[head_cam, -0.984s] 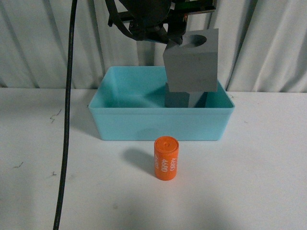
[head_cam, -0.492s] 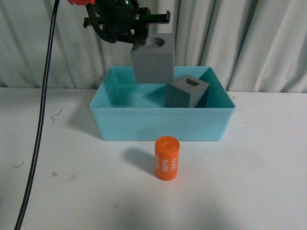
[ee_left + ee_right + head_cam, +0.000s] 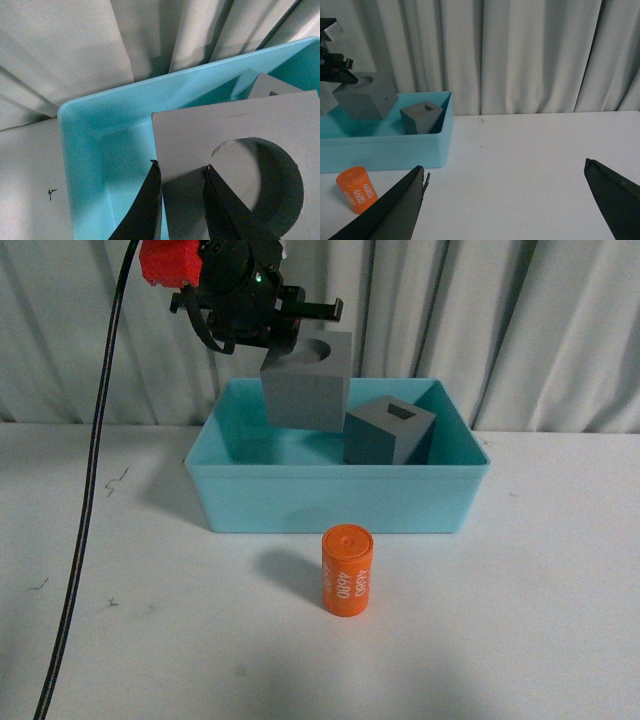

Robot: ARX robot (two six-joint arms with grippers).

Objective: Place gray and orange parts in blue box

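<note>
While left fingers (image 3: pixel 147 210) pinch round-recess cube (image 3: pixel 305 390) by its wall, it hangs tilted over blue box (image 3: pixel 330 502).

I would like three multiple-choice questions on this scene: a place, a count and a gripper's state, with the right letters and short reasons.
1. Where is the orange cylinder?
A. on the table, in front of the box
B. inside the box
C. on a gray cube

2. How many gray cubes are in view?
A. one
B. three
C. two

3. What is the left gripper doing?
A. open, empty
B. shut on the cube with the round hole
C. shut on the cylinder

1 A: it stands outside the box's front wall.
2 C: one hangs over the box; the cube with the rectangular hole sits inside.
3 B: its fingers pinch that cube's wall.
</note>
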